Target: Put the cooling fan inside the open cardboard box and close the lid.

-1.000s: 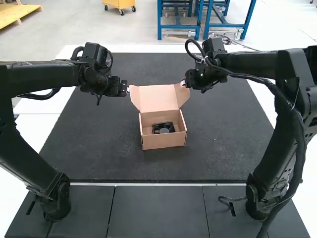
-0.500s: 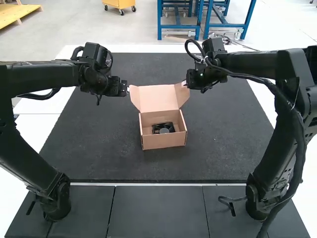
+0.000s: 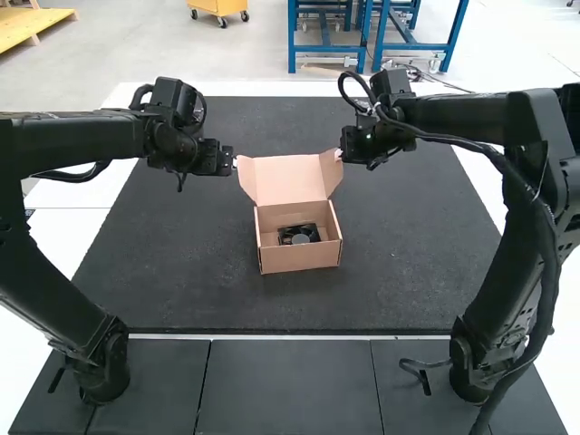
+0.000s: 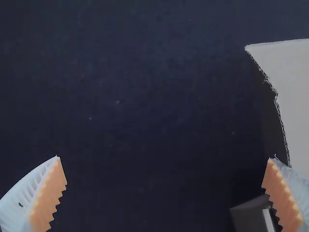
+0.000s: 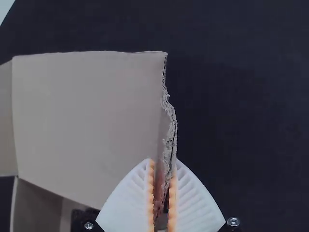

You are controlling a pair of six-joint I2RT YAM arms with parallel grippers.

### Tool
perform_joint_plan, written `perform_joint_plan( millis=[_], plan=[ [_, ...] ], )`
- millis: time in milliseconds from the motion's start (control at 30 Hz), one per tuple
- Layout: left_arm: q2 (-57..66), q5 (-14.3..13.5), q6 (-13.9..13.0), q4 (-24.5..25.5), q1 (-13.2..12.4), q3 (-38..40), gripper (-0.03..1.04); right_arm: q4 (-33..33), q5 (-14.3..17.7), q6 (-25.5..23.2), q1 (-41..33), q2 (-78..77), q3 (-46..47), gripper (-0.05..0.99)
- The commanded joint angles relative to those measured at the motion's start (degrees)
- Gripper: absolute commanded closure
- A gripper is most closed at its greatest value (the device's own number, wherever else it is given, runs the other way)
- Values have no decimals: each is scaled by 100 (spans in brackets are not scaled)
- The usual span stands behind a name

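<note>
Found a small brown cardboard box sitting open near the middle of a black, finely grained mat, itself spread over most of a white desk. Noted a row of dark square panels along the desk's near edge, under both arm bases. Spotted a black square cooling fan lying flat on the floor of that box. Saw the tall brown lid flap standing upright behind the opening. Caught the right fingers, white and ribbed with orange pads, pressed together on the ragged right edge of the lid flap. Found the left fingers spread wide apart just beside the flap's left corner, clasping nothing, dark mat beneath them.
</note>
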State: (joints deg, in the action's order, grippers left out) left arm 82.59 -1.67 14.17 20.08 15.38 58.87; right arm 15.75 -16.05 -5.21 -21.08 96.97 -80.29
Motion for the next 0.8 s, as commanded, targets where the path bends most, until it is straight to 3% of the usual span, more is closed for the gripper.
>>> perform_joint_plan(
  millis=[0, 367, 767],
  plan=[
    [29, 79, -64, -12, 44, 212, 5, 7, -152, -68, 16, 6, -92, 84],
    [29, 378, -38, 32, 88, 335, 5, 25, -275, -182, 16, 6, -39, 95],
    [21, 659, 15, 146, 255, 353, 5, 69, -302, -208, 8, -134, 260, 96]
  ],
)
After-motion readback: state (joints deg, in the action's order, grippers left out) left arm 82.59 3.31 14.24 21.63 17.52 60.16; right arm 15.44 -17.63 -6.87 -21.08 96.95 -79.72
